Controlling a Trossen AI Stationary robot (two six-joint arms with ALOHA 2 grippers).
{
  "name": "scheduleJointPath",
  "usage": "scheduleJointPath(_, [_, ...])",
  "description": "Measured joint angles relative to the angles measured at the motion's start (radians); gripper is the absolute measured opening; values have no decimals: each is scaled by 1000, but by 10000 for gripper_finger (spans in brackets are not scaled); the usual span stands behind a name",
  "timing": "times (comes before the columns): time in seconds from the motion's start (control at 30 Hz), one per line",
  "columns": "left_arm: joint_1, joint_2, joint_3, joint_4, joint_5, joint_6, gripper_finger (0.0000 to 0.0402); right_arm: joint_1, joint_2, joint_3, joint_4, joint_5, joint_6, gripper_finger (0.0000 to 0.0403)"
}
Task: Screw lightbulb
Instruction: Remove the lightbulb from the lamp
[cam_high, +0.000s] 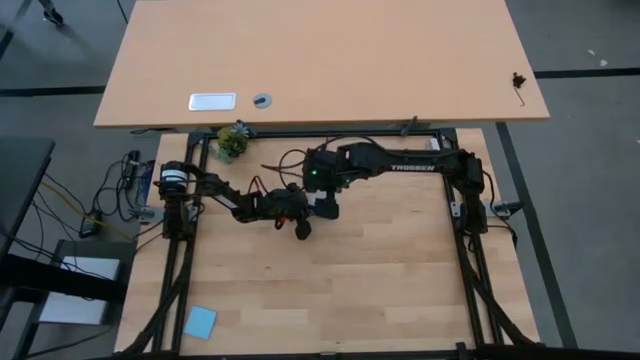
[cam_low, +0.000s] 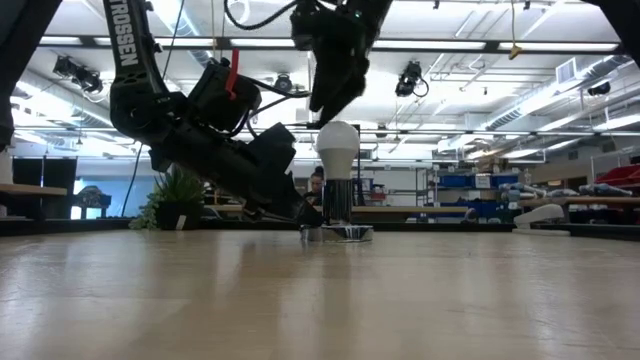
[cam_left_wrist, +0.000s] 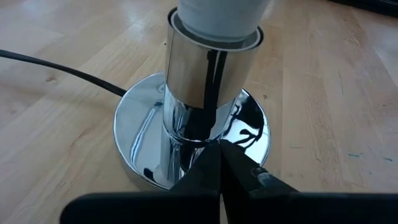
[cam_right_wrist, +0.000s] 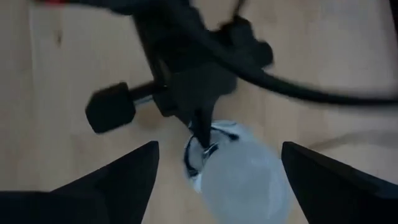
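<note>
Upright, the lightbulb (cam_low: 337, 146) sits in the chrome socket (cam_left_wrist: 208, 81); right fingers (cam_right_wrist: 118, 177) released, left fingers (cam_left_wrist: 208, 174) clenched.

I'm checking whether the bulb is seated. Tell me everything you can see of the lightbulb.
The lightbulb is white, matte and pear-shaped, standing upright in the chrome socket on its round base. The right hand hovers open just above it, fingers apart, not gripping. The shut left hand presses at the socket's foot.

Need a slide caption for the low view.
Lightbulb upright in socket; right claw open above, left claw shut at base.
</note>
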Motion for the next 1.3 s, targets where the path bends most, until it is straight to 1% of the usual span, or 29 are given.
scheduleJointPath(0.13, [0, 0, 0, 0, 0, 0, 3, -13, 0, 13, -61, 1, 328, 346])
scheduleJointPath(0.17, [0, 0, 0, 0, 0, 0, 3, -17, 0, 13, -75, 6, 375, 346])
scheduleJointPath(0.23, [0, 0, 0, 0, -1, 0, 3, -22, 0, 3, -79, 6, 416, 346])
scheduleJointPath(0.63, [0, 0, 0, 0, -1, 0, 3, -43, 2, -20, -64, 66, 423, 344])
scheduleJointPath(1.0, [0, 0, 0, 0, -2, 1, 3, -45, 2, -20, -63, 50, 395, 308])
scheduleJointPath(1.13, [0, 0, 0, 0, -2, 1, 3, -37, 2, -20, -63, 31, 396, 310])
scheduleJointPath(1.3, [0, 0, 0, 0, -2, 1, 3, -31, 2, -20, -64, 33, 396, 328])
